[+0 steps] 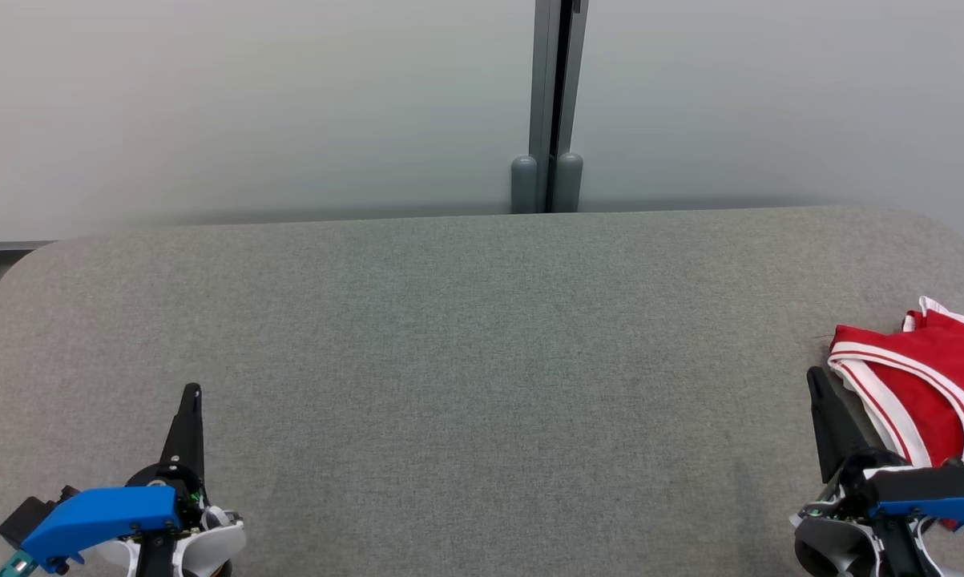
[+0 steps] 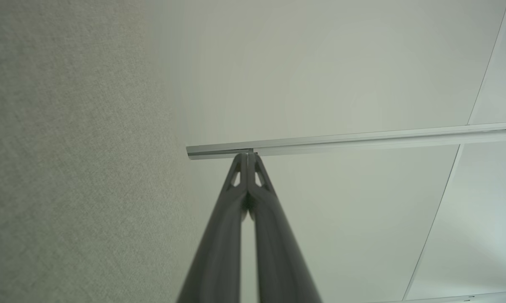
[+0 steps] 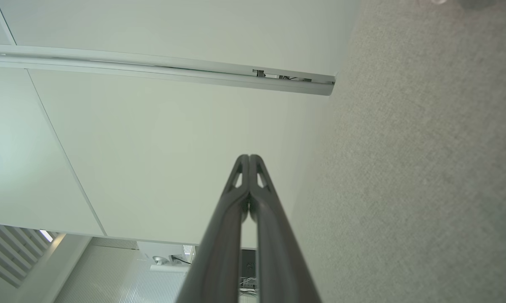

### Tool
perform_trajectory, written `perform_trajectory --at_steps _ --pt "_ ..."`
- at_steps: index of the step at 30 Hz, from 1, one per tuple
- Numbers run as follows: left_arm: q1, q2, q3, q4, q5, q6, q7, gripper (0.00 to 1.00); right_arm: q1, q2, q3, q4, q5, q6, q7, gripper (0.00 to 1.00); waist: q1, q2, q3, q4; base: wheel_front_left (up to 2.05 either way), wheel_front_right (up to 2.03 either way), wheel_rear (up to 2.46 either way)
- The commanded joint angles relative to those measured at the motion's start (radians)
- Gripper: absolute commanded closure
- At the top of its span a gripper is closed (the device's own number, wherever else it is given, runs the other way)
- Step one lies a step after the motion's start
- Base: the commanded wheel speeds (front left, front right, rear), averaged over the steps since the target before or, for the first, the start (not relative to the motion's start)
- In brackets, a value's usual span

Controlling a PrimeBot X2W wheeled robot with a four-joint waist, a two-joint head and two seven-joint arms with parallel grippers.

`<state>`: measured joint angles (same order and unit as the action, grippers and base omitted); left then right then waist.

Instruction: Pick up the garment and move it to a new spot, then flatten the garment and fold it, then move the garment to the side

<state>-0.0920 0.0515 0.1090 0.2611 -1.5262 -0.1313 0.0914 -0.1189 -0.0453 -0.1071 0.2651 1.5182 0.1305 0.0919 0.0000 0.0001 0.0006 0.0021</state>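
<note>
The garment (image 1: 922, 377), red with white-edged bands, is seen at the table's right edge, toward its near side. Part of it is cut off by the picture's border. It lies in a compact heap with bands layered over one another. Whether this is a tidy fold or a loose bunch cannot be settled from the part that shows. The right gripper (image 1: 812, 374) is seen over the table's near right part, just beside the garment's inner edge, its two dark fingers pressed together with nothing between them. Contact with the cloth cannot be judged. The left gripper (image 1: 193, 391) is seen over the table's near left part, well apart from the garment, fingers likewise pressed together and empty. The same state is confirmed in both wrist views. The table (image 1: 482, 336), covered in grey felt, bears nothing across its middle. A pale partition wall (image 1: 249, 104) with a grey post (image 1: 547, 104) stands behind the table's far edge. Judgement on progress: the garment is noted at the side of the table, as the last clause of the task asks. The scene fits equally a garment folded and set aside, or one waiting at the edge to be lifted to the middle. Neither reading is favoured by these views.
</note>
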Motion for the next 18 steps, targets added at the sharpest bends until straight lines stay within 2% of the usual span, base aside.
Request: perform_trajectory --at_steps 1,13,18 --pt "-0.020 -0.002 0.001 -0.009 -0.020 0.001 0.007 1.00 0.012 -0.008 -0.004 -0.012 0.022 0.000 0.006 1.00 0.0000 -0.0001 0.000 0.000 0.00 0.00 0.00" --pt "-0.022 -0.002 0.007 -0.021 -0.091 0.001 0.027 1.00 0.017 -0.008 -0.009 -0.024 0.099 0.000 0.026 1.00 0.0000 -0.0001 0.002 -0.002 0.00 0.00 0.00" --pt "-0.021 -0.002 0.007 -0.020 -0.088 0.001 0.027 1.00 0.017 -0.008 -0.009 -0.024 0.096 0.000 0.027 1.00 0.0000 -0.0001 0.003 -0.002 0.00 0.00 0.00"
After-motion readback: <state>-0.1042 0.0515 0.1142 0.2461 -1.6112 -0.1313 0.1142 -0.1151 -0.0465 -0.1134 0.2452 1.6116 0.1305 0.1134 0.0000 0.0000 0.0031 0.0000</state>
